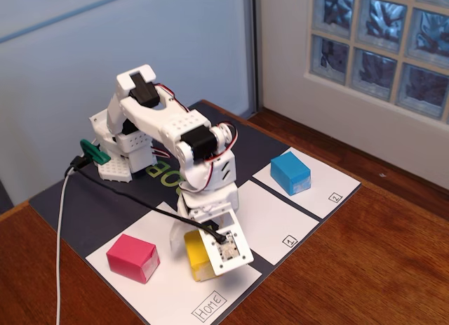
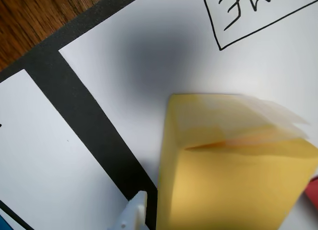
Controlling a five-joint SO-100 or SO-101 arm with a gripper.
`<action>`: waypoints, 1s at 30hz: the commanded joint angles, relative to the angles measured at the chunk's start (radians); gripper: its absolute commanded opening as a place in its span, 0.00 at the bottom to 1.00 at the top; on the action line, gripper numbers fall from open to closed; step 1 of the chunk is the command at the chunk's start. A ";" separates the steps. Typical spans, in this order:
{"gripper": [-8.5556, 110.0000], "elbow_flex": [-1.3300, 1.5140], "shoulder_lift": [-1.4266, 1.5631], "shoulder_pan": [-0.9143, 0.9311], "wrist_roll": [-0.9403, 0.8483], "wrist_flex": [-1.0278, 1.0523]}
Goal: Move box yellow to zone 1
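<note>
- Pincer (image 1: 200,251) lowered at the yellow box (image 1: 198,257) on the Home sheet (image 1: 168,286); in the fixed view the white wrist camera plate (image 1: 226,248) hides most of the box and the fingers, so I cannot tell how wide the pincer stands or whether it grips the box
- Wrist view: one white fingertip (image 2: 133,213) shows at the 6 o'clock edge, just beside the box's left face; the other finger is out of sight
- Yellow box (image 2: 233,175) fills the 4 o'clock part of the wrist view, its folded paper flap loose along the top edge; a dark shadow lies on the white sheet at its 11 o'clock
- Zone 1 (image 1: 270,220) lies at 2 o'clock from the box in the fixed view, across a dark strip of mat (image 1: 247,265); the small boxed "1" sits at its near corner; the box is apart from it
- Pink block (image 1: 133,257) sits on the Home sheet at 9 o'clock from the box, well apart
- Blue block (image 1: 290,173) rests on the sheet marked "2" (image 1: 319,188), at 1 o'clock from zone 1
- Arm base (image 1: 123,153) stands at the mat's far side, about 11 o'clock from the box; wooden tabletop (image 1: 365,262) surrounds the mat
</note>
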 commanded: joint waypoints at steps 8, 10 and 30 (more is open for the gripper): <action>0.42 -0.063 -0.069 -0.008 0.000 -0.021; 0.42 -0.063 -0.083 -0.006 -0.008 -0.021; 0.07 -0.081 -0.075 0.035 -0.067 -0.012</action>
